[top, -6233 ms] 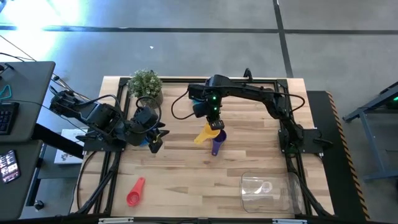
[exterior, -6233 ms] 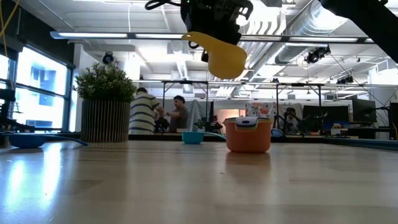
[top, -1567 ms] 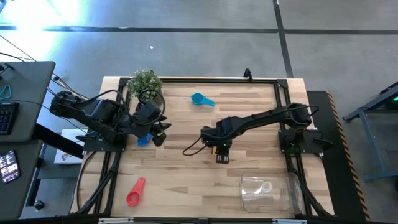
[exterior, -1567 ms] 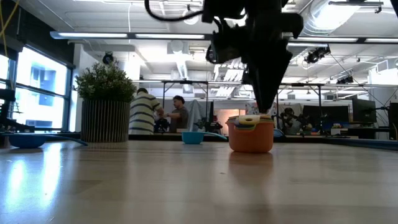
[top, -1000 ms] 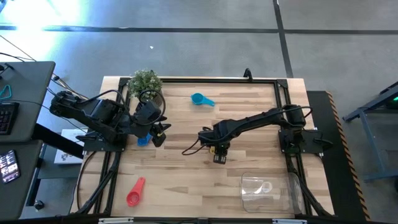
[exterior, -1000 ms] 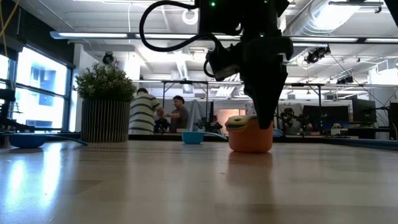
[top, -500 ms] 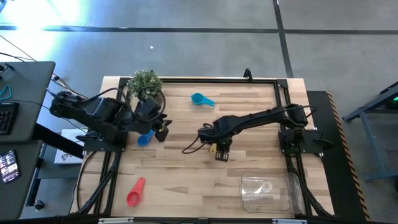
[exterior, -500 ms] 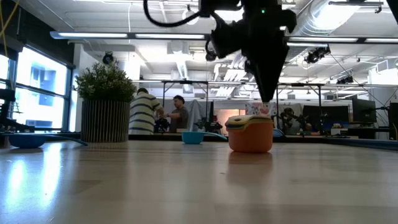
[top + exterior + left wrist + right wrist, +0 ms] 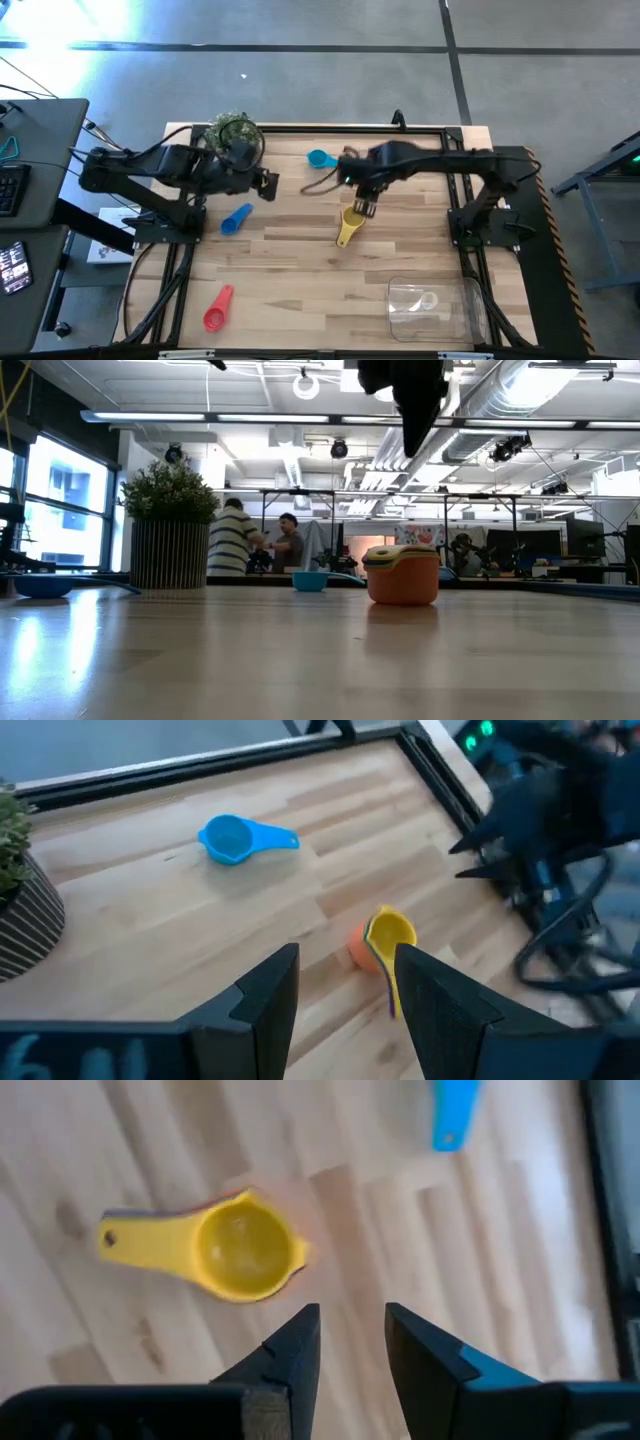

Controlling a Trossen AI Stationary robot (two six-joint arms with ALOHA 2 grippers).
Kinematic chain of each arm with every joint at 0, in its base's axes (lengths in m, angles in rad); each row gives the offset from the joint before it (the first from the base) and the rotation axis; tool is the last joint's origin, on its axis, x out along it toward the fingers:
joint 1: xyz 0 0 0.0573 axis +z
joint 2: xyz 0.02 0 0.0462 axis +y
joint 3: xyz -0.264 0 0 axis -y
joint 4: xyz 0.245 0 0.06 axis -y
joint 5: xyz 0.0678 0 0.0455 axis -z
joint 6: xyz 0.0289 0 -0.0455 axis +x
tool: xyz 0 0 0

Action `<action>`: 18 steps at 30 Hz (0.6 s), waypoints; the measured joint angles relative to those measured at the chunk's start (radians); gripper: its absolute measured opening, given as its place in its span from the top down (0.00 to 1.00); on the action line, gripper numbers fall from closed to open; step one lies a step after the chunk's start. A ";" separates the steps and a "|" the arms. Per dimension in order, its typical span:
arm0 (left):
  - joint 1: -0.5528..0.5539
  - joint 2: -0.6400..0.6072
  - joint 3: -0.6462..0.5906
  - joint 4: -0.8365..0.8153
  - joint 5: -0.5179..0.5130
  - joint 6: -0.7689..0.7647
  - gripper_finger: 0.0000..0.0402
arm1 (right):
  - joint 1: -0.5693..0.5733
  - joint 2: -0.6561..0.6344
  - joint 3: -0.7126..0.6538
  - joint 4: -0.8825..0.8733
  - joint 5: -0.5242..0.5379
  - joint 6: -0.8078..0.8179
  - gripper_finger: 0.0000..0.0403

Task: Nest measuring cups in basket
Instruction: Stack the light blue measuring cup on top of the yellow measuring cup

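Note:
A stack of nested measuring cups, yellow on top and orange at the bottom, stands on its base mid-table, also in the low view. My right gripper hangs open above it, a little to the far side, with nothing between its fingers. My left gripper is open and empty, raised beside the potted plant. A teal cup, a blue cup and a red cup lie loose on the table. The clear basket stands at the near right, empty.
The potted plant stands at the far left, close to my left arm. A black frame rail runs along the far edge. People stand in the room behind the table. Bare wood lies between the stack and the basket.
My right gripper has risen well clear of the cup stack and drawn toward the far edge; the stack stays in place. My left gripper has swung toward the table's far side and rolled about its own axis, uncovering the blue cup.

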 joint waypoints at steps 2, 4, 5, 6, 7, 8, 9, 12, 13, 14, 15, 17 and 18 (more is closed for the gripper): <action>0.030 0.000 0.000 0.031 0.000 -0.005 0.61 | -0.034 -0.034 0.000 0.001 0.014 -0.001 0.74; 0.063 0.000 0.000 0.079 -0.001 -0.006 0.61 | -0.072 -0.068 0.000 0.001 0.021 -0.001 0.74; 0.080 0.000 0.000 0.110 0.000 -0.005 0.61 | -0.091 -0.082 0.000 0.001 0.025 -0.003 0.74; 0.097 0.000 0.000 0.142 0.000 -0.001 0.61 | -0.111 -0.097 0.000 0.001 0.025 -0.008 0.74; 0.116 0.000 0.000 0.175 0.000 0.017 0.61 | -0.131 -0.110 0.000 0.001 0.025 -0.017 0.74; 0.133 0.000 0.000 0.208 0.000 0.041 0.61 | -0.150 -0.124 0.000 0.001 0.025 -0.025 0.74; 0.152 0.000 0.000 0.239 0.000 0.069 0.61 | -0.168 -0.136 0.000 0.001 0.026 -0.031 0.74; 0.207 0.000 0.000 0.317 0.000 0.115 0.61 | -0.219 -0.168 0.000 0.002 0.026 -0.053 0.74; 0.224 0.000 0.000 0.341 0.000 0.123 0.61 | -0.234 -0.177 0.000 0.001 0.026 -0.059 0.74; 0.242 0.002 0.000 0.362 0.000 0.130 0.61 | -0.249 -0.183 0.000 0.002 0.026 -0.068 0.74; 0.260 0.009 0.000 0.386 -0.001 0.141 0.61 | -0.261 -0.189 0.000 0.003 0.026 -0.076 0.74; 0.297 0.026 0.000 0.436 0.015 0.166 0.61 | -0.283 -0.196 0.000 0.004 0.026 -0.098 0.74; 0.317 0.036 0.000 0.457 0.034 0.181 0.61 | -0.291 -0.196 0.000 0.004 0.025 -0.110 0.74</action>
